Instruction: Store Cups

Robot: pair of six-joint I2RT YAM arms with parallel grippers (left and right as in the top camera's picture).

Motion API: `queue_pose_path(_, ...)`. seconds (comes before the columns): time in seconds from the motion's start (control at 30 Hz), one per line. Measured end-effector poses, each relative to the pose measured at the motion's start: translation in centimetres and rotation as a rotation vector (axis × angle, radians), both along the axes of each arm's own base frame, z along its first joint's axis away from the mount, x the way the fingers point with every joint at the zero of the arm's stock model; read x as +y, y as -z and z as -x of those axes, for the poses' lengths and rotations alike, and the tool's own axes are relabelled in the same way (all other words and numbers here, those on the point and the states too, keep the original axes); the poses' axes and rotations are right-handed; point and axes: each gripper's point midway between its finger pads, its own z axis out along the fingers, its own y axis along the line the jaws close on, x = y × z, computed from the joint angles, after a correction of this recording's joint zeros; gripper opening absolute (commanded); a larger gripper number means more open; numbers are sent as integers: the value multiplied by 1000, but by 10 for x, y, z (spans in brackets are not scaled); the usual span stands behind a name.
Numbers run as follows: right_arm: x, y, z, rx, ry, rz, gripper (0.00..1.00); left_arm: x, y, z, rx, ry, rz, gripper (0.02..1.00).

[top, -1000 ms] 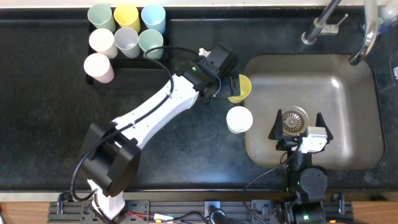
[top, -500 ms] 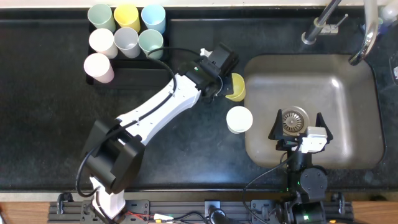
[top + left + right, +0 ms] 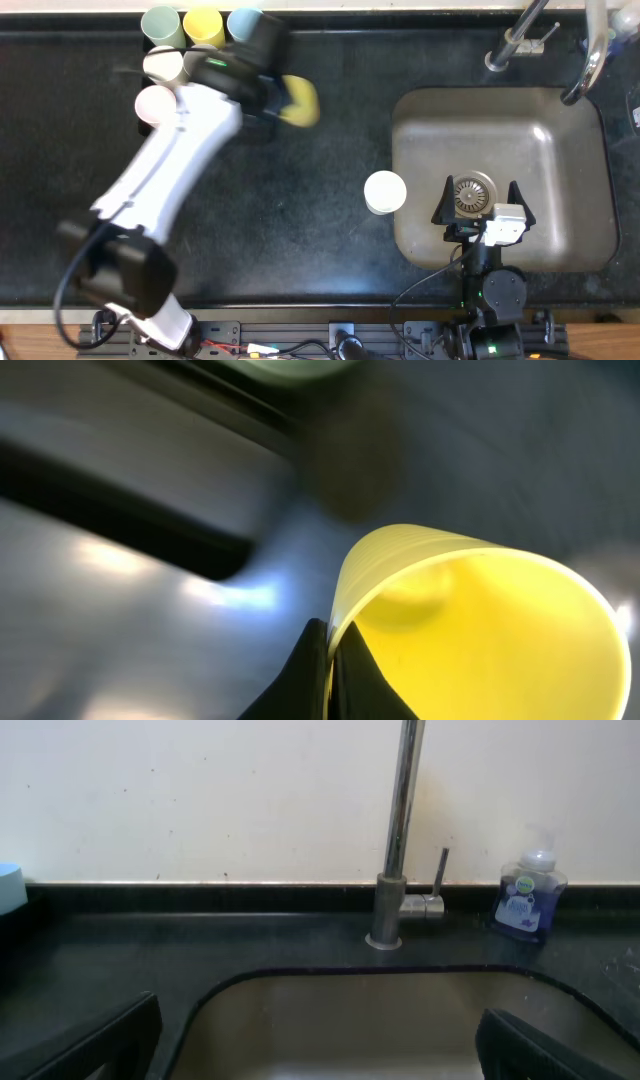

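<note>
My left gripper [image 3: 272, 95] is shut on the rim of a yellow cup [image 3: 300, 100], held on its side just right of the cup cluster at the counter's back left. In the left wrist view the fingers [image 3: 330, 665] pinch the cup's [image 3: 480, 630] wall, with its open mouth facing the camera. The cluster holds a green cup [image 3: 160, 22], another yellow cup [image 3: 203, 22], a blue cup [image 3: 243, 18], a white cup [image 3: 160, 65] and a pink cup [image 3: 155, 105]; my arm hides the others. A lone white cup [image 3: 385, 192] stands at the sink's left rim. My right gripper [image 3: 478, 203] is open over the sink.
The steel sink [image 3: 560, 130] fills the right side, with a drain [image 3: 473, 192] under the right gripper. A faucet [image 3: 400, 830] and a soap bottle [image 3: 522, 900] stand behind it. Dark counter [image 3: 300, 220] lies between the cup cluster and the sink.
My left arm has swung from the sink's left rim to the cup cluster, carrying the yellow cup. The white cup and the right arm have stayed put.
</note>
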Motion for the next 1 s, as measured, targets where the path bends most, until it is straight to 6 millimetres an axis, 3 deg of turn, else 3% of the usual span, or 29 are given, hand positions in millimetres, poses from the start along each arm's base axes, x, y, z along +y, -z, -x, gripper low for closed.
queue_pose_path(0.13, 0, 0, 0, 0, 0, 0, 998, 78, -1, -3, 55, -189, -10, 36)
queue_pose_path(0.3, 0, 0, 0, 0, 0, 0, 996, 127, 3, 6, 115, -310, -13, 36)
queue_pose_path(0.5, 0, 0, 0, -1, 0, 0, 998, 146, 4, 7, 123, -359, -10, 36)
queue_pose_path(0.7, 0, 0, 0, 0, 0, 0, 998, 147, 18, 18, 170, -368, -17, 36)
queue_pose_path(1.0, 0, 0, 0, 0, 0, 0, 998, 149, 27, 13, 176, -374, -31, 36)
